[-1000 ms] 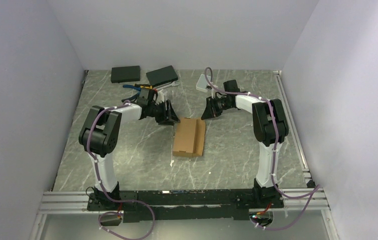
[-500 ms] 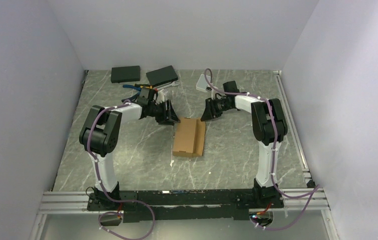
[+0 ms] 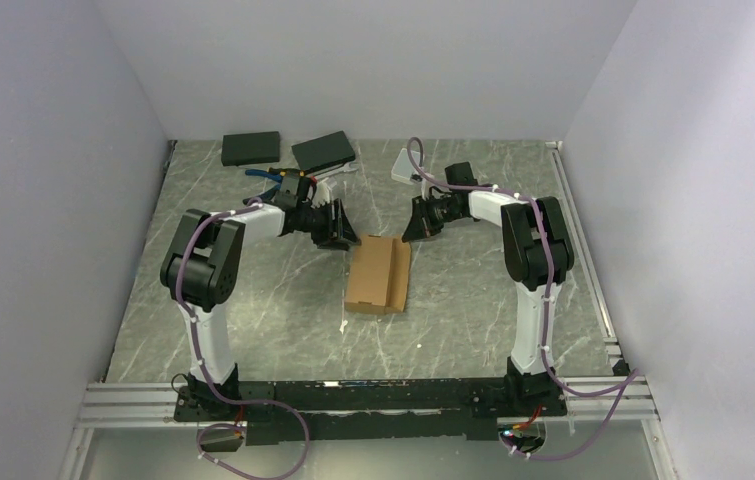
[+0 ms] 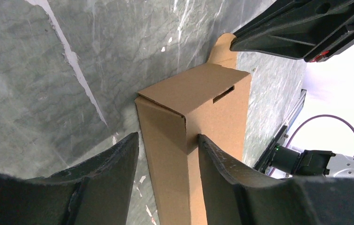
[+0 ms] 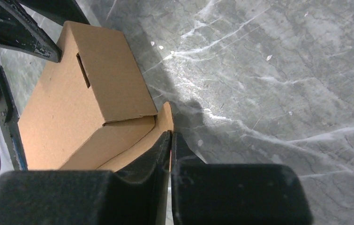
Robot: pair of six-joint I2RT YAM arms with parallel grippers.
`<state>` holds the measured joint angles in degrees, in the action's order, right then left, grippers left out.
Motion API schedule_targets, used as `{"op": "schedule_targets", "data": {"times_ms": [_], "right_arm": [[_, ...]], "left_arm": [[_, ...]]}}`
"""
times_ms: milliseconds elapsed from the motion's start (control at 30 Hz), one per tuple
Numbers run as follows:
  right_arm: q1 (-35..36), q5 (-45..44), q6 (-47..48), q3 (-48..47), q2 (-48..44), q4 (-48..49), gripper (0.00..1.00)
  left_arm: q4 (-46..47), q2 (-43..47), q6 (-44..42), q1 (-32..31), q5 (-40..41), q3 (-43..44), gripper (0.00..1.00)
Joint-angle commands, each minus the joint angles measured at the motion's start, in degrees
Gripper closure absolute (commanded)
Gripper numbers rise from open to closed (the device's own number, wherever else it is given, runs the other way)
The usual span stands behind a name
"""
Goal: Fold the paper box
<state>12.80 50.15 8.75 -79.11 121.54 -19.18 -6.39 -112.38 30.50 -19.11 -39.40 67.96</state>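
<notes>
Pinching a box (image 5: 100, 79) flap thin in the right end effector (image 5: 170, 136), likely to tuck it. Half-spread left end effector (image 4: 168, 140) astride the box end, probably bracing.

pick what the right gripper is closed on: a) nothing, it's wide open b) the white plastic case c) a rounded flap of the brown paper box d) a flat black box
c: in the right wrist view the right gripper has its fingers pressed together on the rounded flap that sticks out from the side of the paper box.
</notes>
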Motion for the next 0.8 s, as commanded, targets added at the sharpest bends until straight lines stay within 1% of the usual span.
{"op": "schedule_targets", "data": {"times_ms": [0,133,400,767], "right_arm": [[0.20,2.14,2.07,0.77,-1.67,2.08,0.96],[0.24,2.23,2.74,3.19,-3.98,3.26,0.99],[1.31,-0.51,3.78,7.71,-9.00,4.31,1.00],[3.11,-3.86,3.83,9.79,-10.99,3.44,1.00]], "left_arm": [[-2.20,-1.27,-2.20,-0.22,0.28,2.51,0.46],[-3.36,-1.35,-1.95,-0.14,1.45,2.85,0.47],[-4.86,-1.97,-2.57,-0.13,2.26,3.97,0.48],[-6.61,-2.81,-4.02,-0.13,2.97,4.48,0.48]]}}
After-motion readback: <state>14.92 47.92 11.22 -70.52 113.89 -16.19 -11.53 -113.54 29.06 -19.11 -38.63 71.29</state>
